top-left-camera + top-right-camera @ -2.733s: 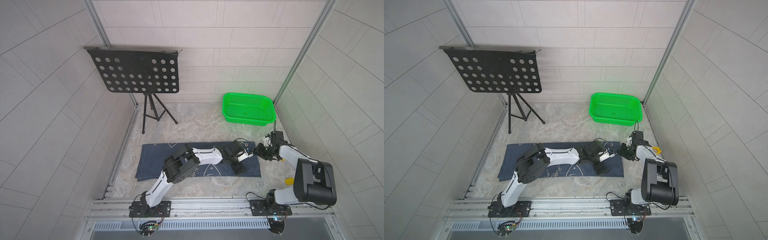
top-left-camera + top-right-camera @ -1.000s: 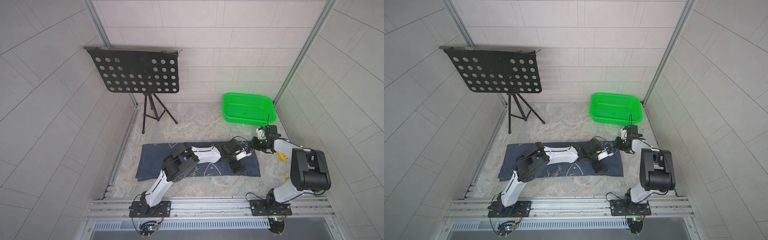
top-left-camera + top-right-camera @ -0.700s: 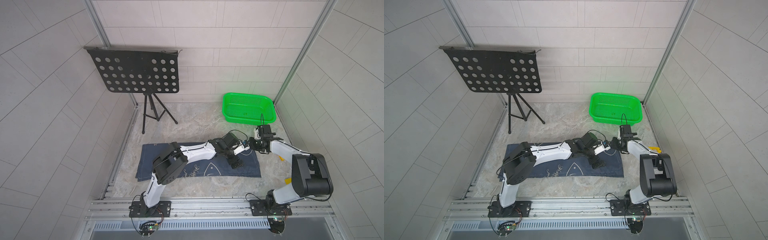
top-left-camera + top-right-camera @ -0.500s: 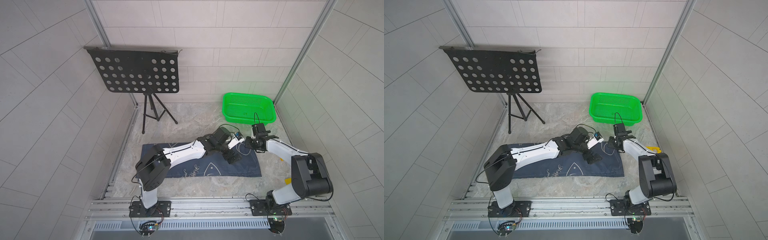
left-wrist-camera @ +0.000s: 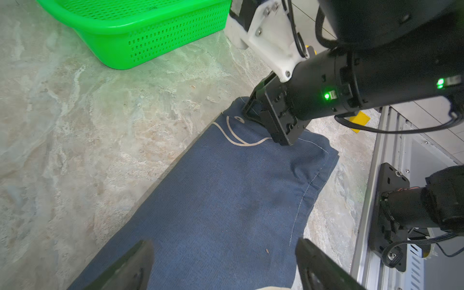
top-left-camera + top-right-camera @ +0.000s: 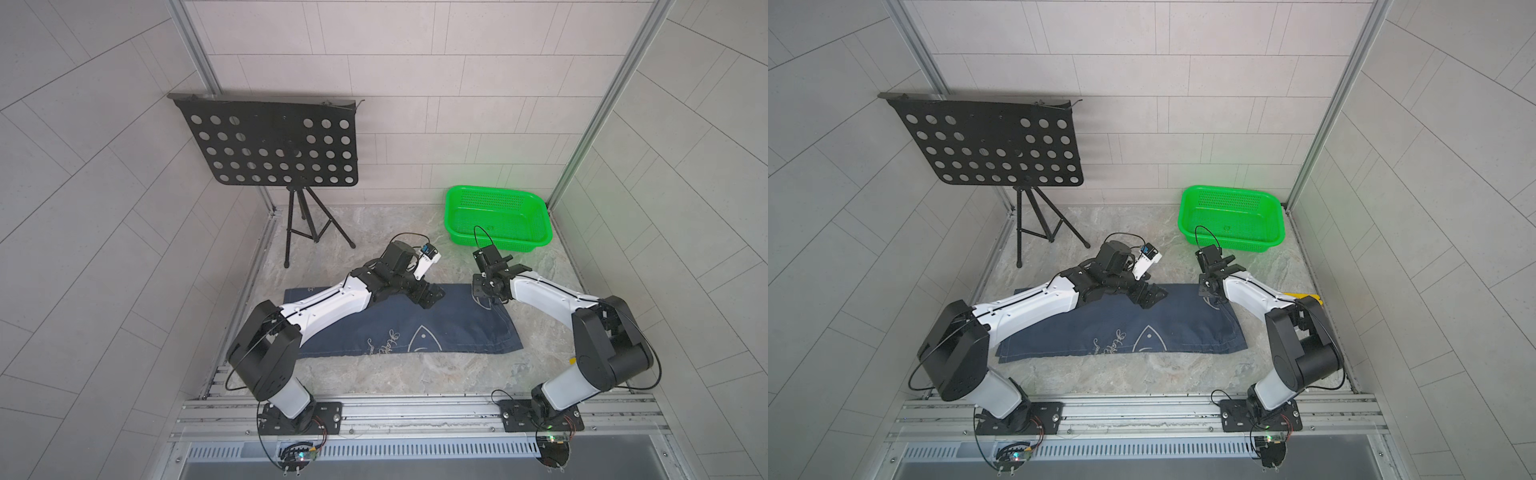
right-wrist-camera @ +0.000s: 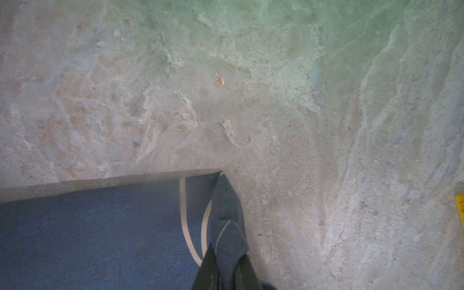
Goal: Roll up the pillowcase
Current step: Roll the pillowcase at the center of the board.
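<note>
Count: 2 arms, 2 grippers, 1 pillowcase (image 6: 436, 328), 1 basket (image 6: 498, 246), 1 music stand (image 6: 270, 145), 1 yellow bit (image 6: 1304, 296).
Pillowcase: navy woven cloth, rectangular, w/ pale fish outline, cursive script and a light stitched seam near its R end. It lies mostly flat on the tabletop (image 6: 395, 374) btw the two arms, long side running L–R, on the near side of the basket and apart from it.
Tabletop: hard, flat, marble-look, grey-beige w/ veins.
Basket: bright green plastic, rectangular w/ rounded corners, perforated walls. Sits far R on the tabletop.
Music stand: black plate w/ rows of round holes, on a thin tripod, far L.
Yellow bit: small, flat, beside the R arm; can't tell what it is.
L gripper (image 5: 224, 244): jaws wide apart, nothing btw them. It is low over the pillowcase's far edge, approx mid-length; can't tell if it touches the cloth.
R gripper (image 7: 227, 253): jaws nearly together, clamped on a pinch of the pillowcase's far R corner. The pinched fold rises off the tabletop btw the fingers (image 7: 206, 272).
</note>
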Tool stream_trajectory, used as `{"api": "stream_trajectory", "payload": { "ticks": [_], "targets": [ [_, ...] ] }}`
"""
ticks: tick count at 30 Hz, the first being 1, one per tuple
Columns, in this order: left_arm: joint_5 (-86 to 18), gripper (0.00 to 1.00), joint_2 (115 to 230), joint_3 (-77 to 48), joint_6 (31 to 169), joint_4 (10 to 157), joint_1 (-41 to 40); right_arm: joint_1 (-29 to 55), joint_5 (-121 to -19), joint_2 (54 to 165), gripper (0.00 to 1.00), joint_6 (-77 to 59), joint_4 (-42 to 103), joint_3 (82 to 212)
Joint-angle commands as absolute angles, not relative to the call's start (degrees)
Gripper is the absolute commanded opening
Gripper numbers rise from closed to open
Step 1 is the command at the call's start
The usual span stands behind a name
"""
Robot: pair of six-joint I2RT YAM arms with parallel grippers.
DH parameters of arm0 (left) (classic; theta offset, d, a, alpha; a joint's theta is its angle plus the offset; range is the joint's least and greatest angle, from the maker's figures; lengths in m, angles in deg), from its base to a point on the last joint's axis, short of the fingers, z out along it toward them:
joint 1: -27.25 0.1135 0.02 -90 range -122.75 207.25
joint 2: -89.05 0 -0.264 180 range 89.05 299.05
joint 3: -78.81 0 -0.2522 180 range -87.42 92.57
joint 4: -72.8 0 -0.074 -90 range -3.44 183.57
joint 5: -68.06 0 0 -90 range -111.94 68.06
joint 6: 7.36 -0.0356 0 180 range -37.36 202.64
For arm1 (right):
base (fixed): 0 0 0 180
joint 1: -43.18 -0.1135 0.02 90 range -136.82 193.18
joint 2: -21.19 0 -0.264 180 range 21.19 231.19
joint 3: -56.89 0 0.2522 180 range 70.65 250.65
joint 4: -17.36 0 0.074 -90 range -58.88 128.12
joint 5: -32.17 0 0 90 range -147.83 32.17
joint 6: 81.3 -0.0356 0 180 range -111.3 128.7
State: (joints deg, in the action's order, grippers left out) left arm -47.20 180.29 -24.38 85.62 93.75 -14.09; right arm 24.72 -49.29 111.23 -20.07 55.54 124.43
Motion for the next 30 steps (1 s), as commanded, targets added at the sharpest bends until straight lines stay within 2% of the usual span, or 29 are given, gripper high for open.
{"api": "stream_trajectory", "payload": {
  "ticks": [1,17,23,30],
  "targets": [
    [-47.08,0.95,179.4,-25.91,85.32,93.95,-13.42,23.1,-46.47,112.76,0.17,-21.87,58.72,125.65],
    [-47.03,0.95,178.11,-29.83,86.84,91.59,-11.5,18.34,-52.56,120.54,0.18,-30.5,56.31,130.65],
    [-47.78,0.95,178.17,-31.12,88.16,89.93,-11.35,18.01,-53.51,121.88,0.2,-30.87,56.04,131.87],
    [-48.0,0.95,178.84,-31.08,87.84,89.76,-11.38,17.87,-57.73,119.93,0.18,-30.49,55.19,129.63]
  ]
}}
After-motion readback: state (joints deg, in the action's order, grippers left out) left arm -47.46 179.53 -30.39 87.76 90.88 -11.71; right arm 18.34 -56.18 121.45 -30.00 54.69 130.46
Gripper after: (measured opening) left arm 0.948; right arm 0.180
